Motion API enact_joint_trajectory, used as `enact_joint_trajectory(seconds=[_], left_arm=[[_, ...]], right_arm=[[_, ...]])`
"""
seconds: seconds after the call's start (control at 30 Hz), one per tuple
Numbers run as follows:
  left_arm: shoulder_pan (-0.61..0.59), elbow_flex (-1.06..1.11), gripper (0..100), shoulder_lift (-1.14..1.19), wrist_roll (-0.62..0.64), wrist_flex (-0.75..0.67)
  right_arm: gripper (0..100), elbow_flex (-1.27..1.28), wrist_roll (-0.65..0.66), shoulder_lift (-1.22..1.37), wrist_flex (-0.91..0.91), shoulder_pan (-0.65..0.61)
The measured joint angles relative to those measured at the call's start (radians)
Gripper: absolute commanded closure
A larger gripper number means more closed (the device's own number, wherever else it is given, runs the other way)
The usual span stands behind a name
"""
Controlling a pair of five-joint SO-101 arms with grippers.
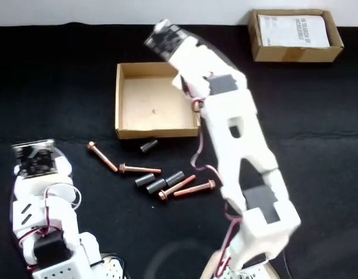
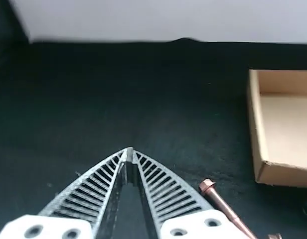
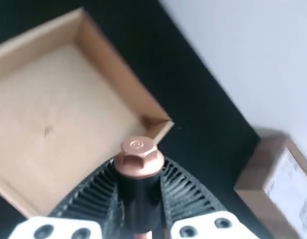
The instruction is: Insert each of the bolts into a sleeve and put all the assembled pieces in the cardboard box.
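We're with the right gripper [image 3: 138, 172] first. Its jaws are clamped on a dark sleeve [image 3: 138, 196] with a copper bolt [image 3: 137, 153] seated in it, and the hex head stands proud of the sleeve's top between the ribbed fingers [image 3: 93, 194]. From the wrist we see this assembled piece held up over the open cardboard box [image 3: 54, 114], close to one of its corners. From overhead, the right arm [image 1: 237, 145] stretches from the near edge of the black table [image 1: 63, 87] all the way up to the box's right-hand wall.

Over to the left gripper [image 2: 128, 152] — jaws pressed together tip to tip, held up over the table, with a stray bolt [image 2: 221, 206] lying just beside them. The left arm [image 1: 42, 197] sits at the near left corner, well apart from the box.

Now the parts waiting on the table. We count four loose bolts [image 1: 139, 170] lying flat in front of the box, spread in a rough line from left to right. Among them is a cluster of loose sleeves [image 1: 156, 186], near the two right-hand bolts, though we can't tell whether they touch. One lone sleeve [image 1: 148, 145] lies apart from that cluster, just beside the box's near wall.

At the far right of the table sits a smaller box [image 1: 295, 35] with a printed sheet [image 1: 292, 29] lying inside it.
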Motion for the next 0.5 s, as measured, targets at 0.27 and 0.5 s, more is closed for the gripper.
enact_joint_trajectory(seconds=[0.27,0.5], left_arm=[[-0.133,0.144,99,-0.002,0.288,-0.018],[-0.186,0.247,99,0.000,0.384,-0.061]], right_arm=[[99.2,-0.069,0.189,0.224,-0.002,-0.120],[99.2,-0.069,0.195,0.319,-0.002,-0.163]])
